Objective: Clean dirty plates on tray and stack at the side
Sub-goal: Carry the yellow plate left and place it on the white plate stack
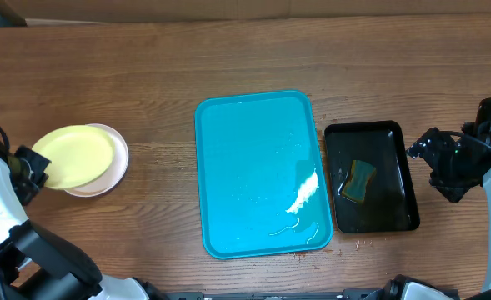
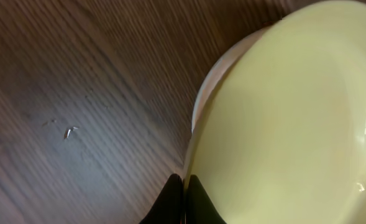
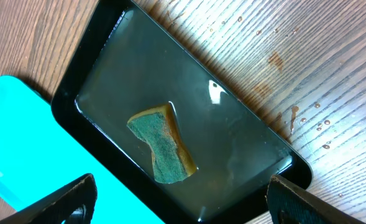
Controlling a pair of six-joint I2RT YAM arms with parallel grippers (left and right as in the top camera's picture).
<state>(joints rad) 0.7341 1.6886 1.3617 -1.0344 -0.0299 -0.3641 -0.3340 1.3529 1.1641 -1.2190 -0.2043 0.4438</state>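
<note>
1. Wood-grain bench (image 1: 228, 58) carries everything. The plates (image 1: 118, 169) sit stacked at its left side, well apart from the tray (image 1: 245, 167). The yellow-green top plate (image 1: 74, 156) lies off-centre, toward the left pincer (image 2: 184, 196), and a pale rim shows beneath it (how many lie under it I cannot tell).
2. Left pincer is closed on the top plate's rim, both tips pressed to that edge. My guess is that the plate is being set on the stack and is not yet let go.
3. At centre, the tray holds no plates, only wet streaks and a white foam smear (image 1: 305, 193). So washing looks done, and stacking is the last step.
4. Just right of the tray, the black tray (image 1: 395, 130) holds water and the sponge (image 1: 361, 180), likely parked there to stay wet.
5. Right pincer (image 3: 183, 200) hangs above the black tray, jaws wide apart, gripping nothing.
</note>
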